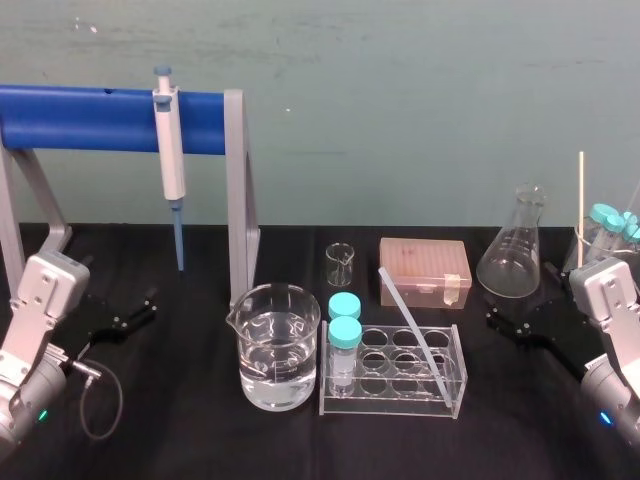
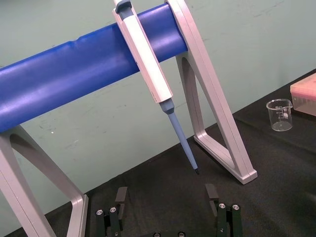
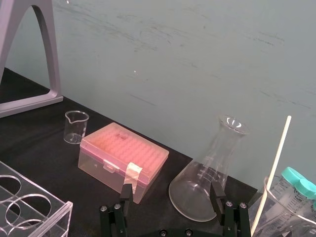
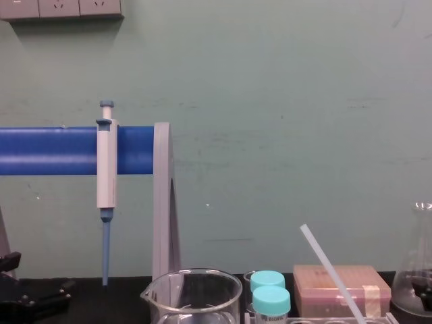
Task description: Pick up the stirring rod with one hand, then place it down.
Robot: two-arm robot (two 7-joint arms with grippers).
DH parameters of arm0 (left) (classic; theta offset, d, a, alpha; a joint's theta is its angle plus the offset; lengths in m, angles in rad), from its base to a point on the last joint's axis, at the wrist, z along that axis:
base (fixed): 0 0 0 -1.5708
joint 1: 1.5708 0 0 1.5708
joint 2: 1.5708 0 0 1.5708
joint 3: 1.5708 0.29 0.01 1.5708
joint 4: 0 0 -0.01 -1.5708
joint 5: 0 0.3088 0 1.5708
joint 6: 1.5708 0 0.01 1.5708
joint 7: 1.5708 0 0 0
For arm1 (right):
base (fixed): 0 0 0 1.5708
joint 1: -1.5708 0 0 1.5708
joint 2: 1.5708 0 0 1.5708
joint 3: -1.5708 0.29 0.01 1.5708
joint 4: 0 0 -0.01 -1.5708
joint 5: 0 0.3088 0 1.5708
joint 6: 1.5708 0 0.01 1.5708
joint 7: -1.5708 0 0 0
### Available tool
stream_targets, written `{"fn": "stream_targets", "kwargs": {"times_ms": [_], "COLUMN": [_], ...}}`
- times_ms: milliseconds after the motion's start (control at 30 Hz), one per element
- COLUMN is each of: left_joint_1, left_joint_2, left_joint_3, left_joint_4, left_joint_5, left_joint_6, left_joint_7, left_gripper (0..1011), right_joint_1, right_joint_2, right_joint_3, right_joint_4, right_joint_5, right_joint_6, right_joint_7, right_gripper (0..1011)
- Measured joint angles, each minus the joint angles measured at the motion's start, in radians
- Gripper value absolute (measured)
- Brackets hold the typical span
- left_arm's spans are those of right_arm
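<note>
The stirring rod is a translucent-white rod leaning at a slant in the clear tube rack at the table's middle; its upper end rises past the rack in the chest view. My left gripper rests low at the table's left, open and empty, its fingers spread below the hanging pipette. My right gripper sits low at the right, well clear of the rod, open and empty. Its fingers stand just in front of the conical flask.
A blue-barred stand holds a white pipette with a blue tip. A water-filled beaker stands beside the rack, and two teal-capped tubes stand in it. Behind are a small beaker and a pink tip box. A thin pale stick stands at far right.
</note>
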Motion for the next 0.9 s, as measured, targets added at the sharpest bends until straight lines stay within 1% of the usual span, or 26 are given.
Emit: {"fn": "stream_targets", "kwargs": {"times_ms": [900], "left_joint_1": [0.0], "left_joint_2": [0.0], "left_joint_3": [0.0], "left_joint_4": [0.0], "left_joint_5": [0.0], "left_joint_6": [0.0], "left_joint_7": [0.0], "left_gripper": [1000], "right_joint_1": [0.0], "right_joint_2": [0.0], "right_joint_3": [0.0], "right_joint_4": [0.0], "right_joint_5": [0.0], "right_joint_6": [0.0], "right_joint_7": [0.0], "right_gripper": [1003]}}
